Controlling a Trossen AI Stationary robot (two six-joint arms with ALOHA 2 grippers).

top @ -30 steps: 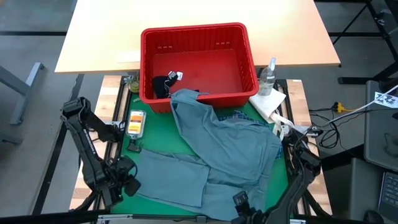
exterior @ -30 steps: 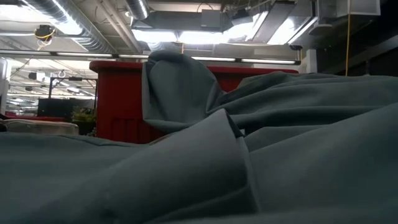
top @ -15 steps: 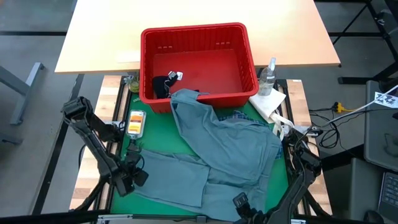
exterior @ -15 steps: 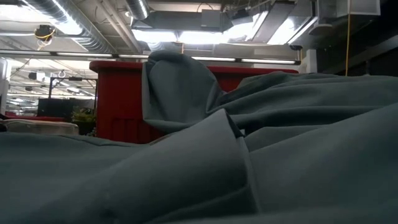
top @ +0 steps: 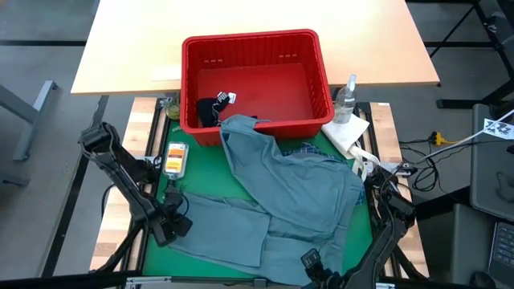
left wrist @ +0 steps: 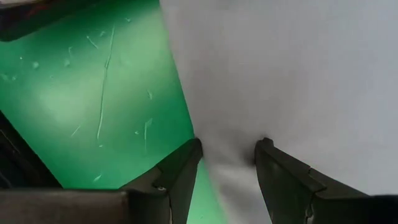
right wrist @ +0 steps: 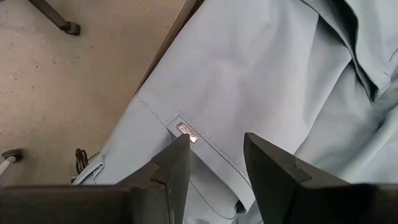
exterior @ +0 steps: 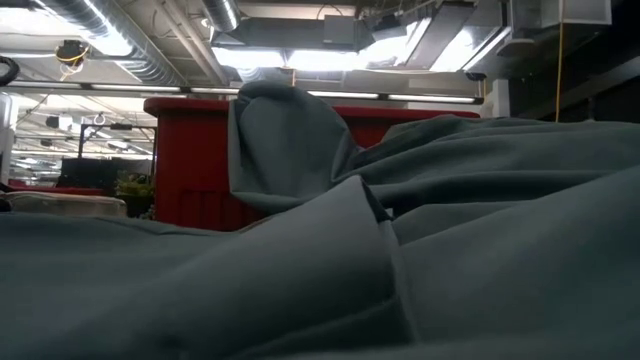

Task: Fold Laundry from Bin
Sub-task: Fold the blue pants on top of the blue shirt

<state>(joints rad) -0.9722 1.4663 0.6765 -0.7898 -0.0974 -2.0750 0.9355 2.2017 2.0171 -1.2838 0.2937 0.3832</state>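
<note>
The grey-blue garment lies spread across the green mat, with its upper end draped over the near rim of the red bin. In the low view the garment fills about the lower half of the frame, so both grippers and the mat are hidden there; the bin's wall, the ceiling and part of the room show behind the cloth. A strip of plaid cloth shows in a fold of the garment; most of it is covered. A dark garment sits in the bin's left corner, its shape hard to make out.

Compared with a second ago, the left gripper has moved rightward to the garment's left edge. The garment and bin are unchanged.

The left wrist view shows what the high view cannot: the left gripper has its fingers parted, straddling the cloth edge where it meets the mat; no grip is visible. The right gripper sits at the table's near edge. The right wrist view shows the right gripper with parted fingers above a hem with a small label, holding nothing.
</note>
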